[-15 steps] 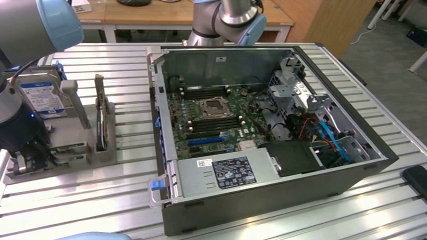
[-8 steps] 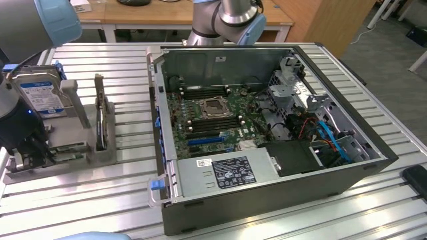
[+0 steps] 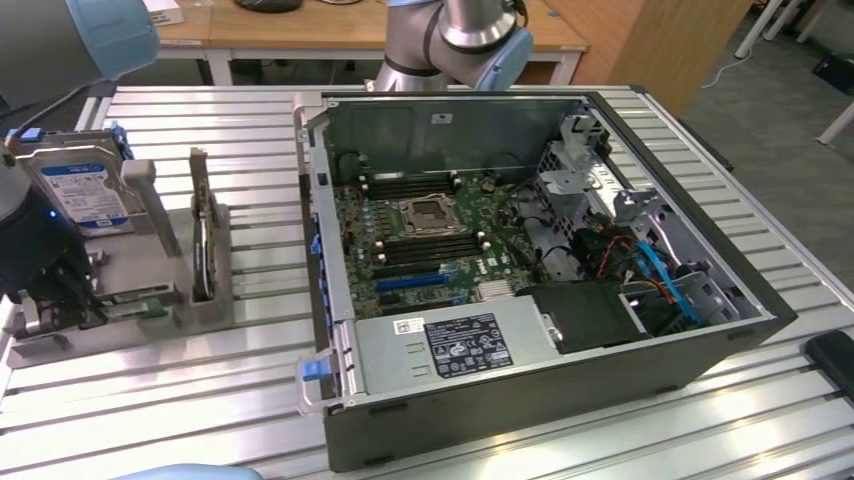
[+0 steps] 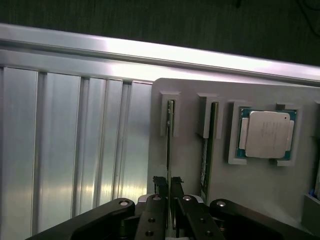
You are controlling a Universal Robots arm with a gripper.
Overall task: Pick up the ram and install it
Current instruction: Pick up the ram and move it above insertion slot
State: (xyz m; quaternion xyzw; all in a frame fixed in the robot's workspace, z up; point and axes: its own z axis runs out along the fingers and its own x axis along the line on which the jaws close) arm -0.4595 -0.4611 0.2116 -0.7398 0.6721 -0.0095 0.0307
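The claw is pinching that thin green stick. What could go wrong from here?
The gripper pinches the thin ram, which stands in a narrow holder slot; a skewed pull could jam or bend it. A second stick and the processor sit close by; sideways drift could knock them. The case is walled and crowded inside, so the ram might catch going in.

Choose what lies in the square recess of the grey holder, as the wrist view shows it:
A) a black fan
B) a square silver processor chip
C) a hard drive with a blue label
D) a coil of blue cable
B: a square silver processor chip on a green board lies flat in the recess of the grey holder.
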